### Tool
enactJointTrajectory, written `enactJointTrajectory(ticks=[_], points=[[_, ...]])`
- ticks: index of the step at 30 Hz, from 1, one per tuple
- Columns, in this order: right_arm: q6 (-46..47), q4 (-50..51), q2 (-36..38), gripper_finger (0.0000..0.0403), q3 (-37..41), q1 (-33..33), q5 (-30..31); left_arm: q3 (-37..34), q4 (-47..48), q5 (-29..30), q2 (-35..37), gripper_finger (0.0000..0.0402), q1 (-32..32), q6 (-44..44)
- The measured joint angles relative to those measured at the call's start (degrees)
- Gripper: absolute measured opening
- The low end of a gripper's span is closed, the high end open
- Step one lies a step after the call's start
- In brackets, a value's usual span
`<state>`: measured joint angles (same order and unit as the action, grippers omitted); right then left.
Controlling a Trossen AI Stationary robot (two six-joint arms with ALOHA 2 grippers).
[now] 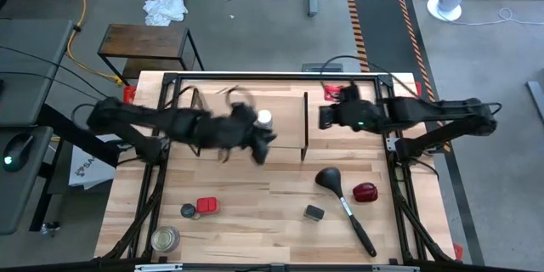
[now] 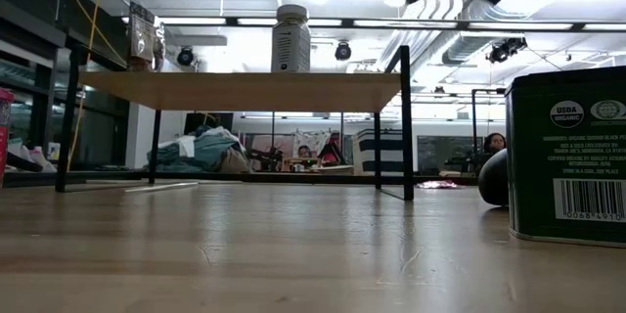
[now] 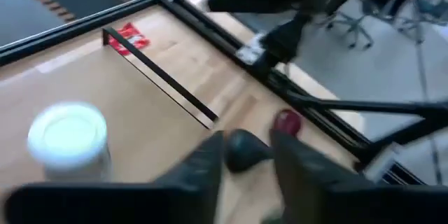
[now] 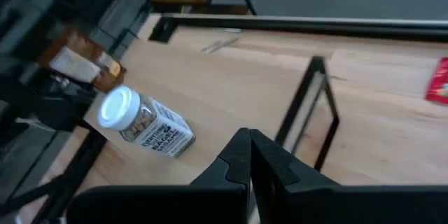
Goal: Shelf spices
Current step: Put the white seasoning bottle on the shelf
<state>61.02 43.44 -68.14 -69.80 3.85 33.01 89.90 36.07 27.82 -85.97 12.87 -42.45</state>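
The shelf [image 1: 212, 140] stands at the table's far middle. On its plywood top the white-capped jar [image 1: 265, 119] [image 2: 290, 39] [image 4: 143, 122] stands upright on its base. A brown bottle [image 2: 145, 37] [image 4: 77, 61] also rests on the top, near its left end. My left gripper [image 1: 259, 143] [image 3: 246, 140] hovers open over the shelf's right part, just near of the jar [image 3: 68, 140], holding nothing. My right gripper [image 1: 327, 117] [image 4: 246, 134] is shut and empty, just right of the shelf. The red square tin [image 1: 206, 206], dark-lidded jar [image 1: 189, 212] and small black box [image 1: 314, 212] [image 2: 567, 156] sit on the table.
A black ladle [image 1: 342, 195] and a small red round object [image 1: 364, 192] lie on the table's near right. A flat red packet [image 1: 333, 92] is at the far right. A wider clear jar with a metal lid [image 1: 166, 239] stands near the left corner. Bare wood lies between shelf and near edge.
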Motion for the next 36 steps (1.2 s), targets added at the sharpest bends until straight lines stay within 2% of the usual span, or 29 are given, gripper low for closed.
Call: enactJointTrajectory(ticks=[2,3,5,8,15,18,24,32,36], points=[[1.0,2.9,2.8,0.0000,0.0,1.0,1.1,1.9,-0.1,-5.6,-3.0,0.0034,-3.4,1.8],[1.6,3.9,4.1,0.0000,0.0,1.5,1.9,3.1,-0.2,-8.6,-4.5,0.0018,-4.9,2.9],[2.8,6.1,6.4,0.0000,0.0,2.4,3.4,6.1,0.4,-13.6,-7.6,0.0013,-7.3,6.5],[4.7,8.4,8.6,0.0000,0.0,3.8,4.6,11.8,3.8,-17.0,-12.8,0.0002,-9.7,13.7],[5.9,9.1,9.2,0.0000,0.0,5.9,5.2,31.1,24.4,-15.6,-24.9,0.0001,-11.5,32.0],[6.1,9.1,8.8,0.0000,0.0,6.4,5.5,35.6,31.4,-14.1,-28.5,0.0001,-11.5,38.9],[7.2,9.2,8.4,0.0000,0.0,6.8,5.8,36.9,36.2,-8.6,-32.3,0.0000,-11.7,50.7],[7.6,9.1,8.4,0.0000,0.0,6.8,5.9,35.9,34.7,-6.9,-33.4,0.0000,-13.9,52.6],[7.6,9.1,8.4,0.0000,0.0,6.8,5.9,35.8,39.5,-7.8,-33.6,0.0000,-14.9,52.7]])
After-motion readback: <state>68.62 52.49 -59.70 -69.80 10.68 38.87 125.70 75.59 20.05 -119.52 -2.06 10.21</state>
